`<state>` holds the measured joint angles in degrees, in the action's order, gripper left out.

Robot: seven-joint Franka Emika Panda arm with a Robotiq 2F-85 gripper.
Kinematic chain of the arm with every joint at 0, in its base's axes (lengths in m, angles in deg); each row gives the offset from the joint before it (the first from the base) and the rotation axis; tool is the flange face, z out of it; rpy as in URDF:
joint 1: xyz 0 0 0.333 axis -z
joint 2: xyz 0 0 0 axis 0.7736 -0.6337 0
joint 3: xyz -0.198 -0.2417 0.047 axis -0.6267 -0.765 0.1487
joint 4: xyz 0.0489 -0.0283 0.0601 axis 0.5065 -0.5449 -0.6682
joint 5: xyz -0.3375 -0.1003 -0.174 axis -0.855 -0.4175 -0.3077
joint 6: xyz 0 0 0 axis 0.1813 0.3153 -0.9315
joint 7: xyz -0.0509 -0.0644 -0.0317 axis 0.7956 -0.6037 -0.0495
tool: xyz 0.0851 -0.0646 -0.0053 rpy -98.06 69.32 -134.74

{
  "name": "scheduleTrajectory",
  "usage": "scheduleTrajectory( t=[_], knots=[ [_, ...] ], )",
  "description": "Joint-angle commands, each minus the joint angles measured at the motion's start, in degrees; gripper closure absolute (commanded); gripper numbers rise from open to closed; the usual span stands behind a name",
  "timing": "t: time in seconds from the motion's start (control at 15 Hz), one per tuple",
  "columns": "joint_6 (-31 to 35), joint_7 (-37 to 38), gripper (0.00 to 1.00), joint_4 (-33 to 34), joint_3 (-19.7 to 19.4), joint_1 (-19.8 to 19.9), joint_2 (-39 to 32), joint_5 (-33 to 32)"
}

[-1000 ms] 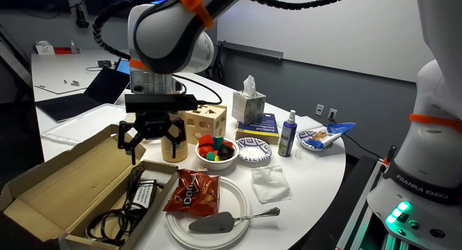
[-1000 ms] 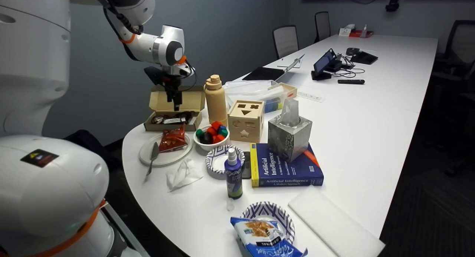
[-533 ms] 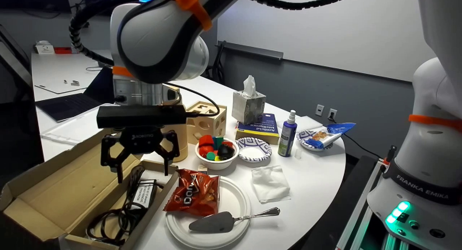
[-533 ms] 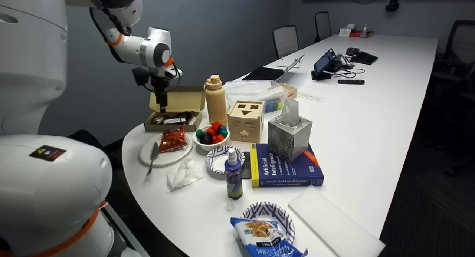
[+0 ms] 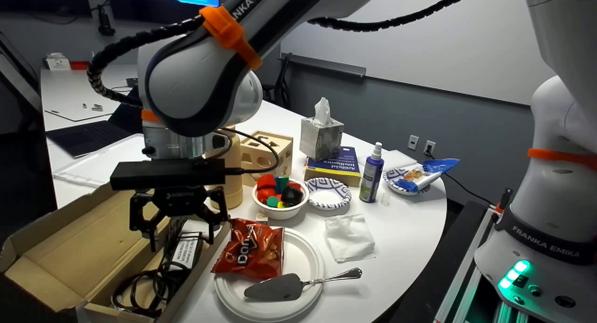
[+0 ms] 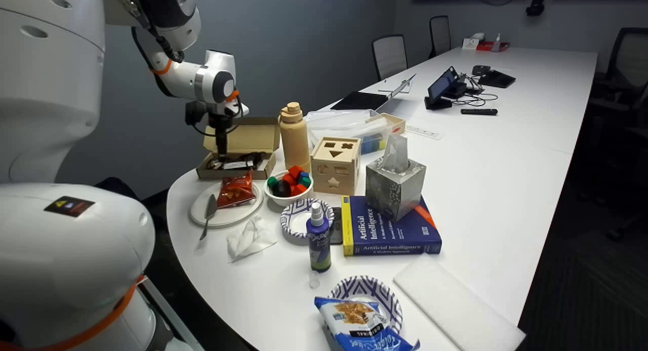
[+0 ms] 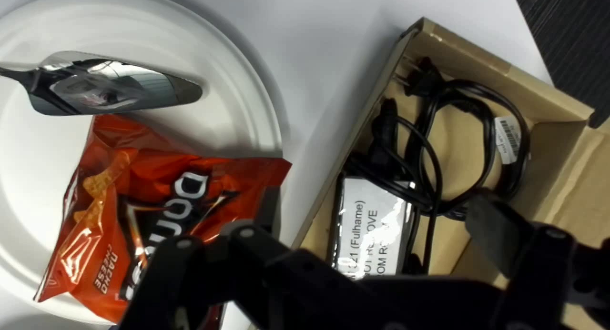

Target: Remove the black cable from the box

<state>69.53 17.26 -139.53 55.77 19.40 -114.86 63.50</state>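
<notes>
Box (image 5: pixel 84 250) at left from where I stand, lid open. Black cable (image 7: pixel 434 205) coiled loosely inside it, not out yet. Hand (image 5: pixel 182 243) low over the box, fingers apart, nothing gripped. Labelled adapter (image 5: pixel 186 252) below looks like part of the cable; grab only loops and its weight could drag them free. Finger nearer the chip bag (image 5: pixel 252 250) looks about in line with the box wall: straight descent could crush it, or pinch it so the box lifts too. Sideways drift could shove bag and plate (image 5: pixel 305 255).
</notes>
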Motion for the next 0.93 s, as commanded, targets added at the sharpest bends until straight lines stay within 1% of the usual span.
scheduleTrajectory(
  t=[0.0, 0.27, 0.87],
  knots=[
    [-0.38, 2.71, 0.0, 4.54, -1.13, -1.29, -3.52, -0.25],
    [-1.98, 3.39, 0.0, 6.77, -1.71, -1.48, -5.58, -0.33],
    [-2.34, 4.33, 0.0, 11.34, -3.15, -2.56, -9.36, -0.83]
  ],
)
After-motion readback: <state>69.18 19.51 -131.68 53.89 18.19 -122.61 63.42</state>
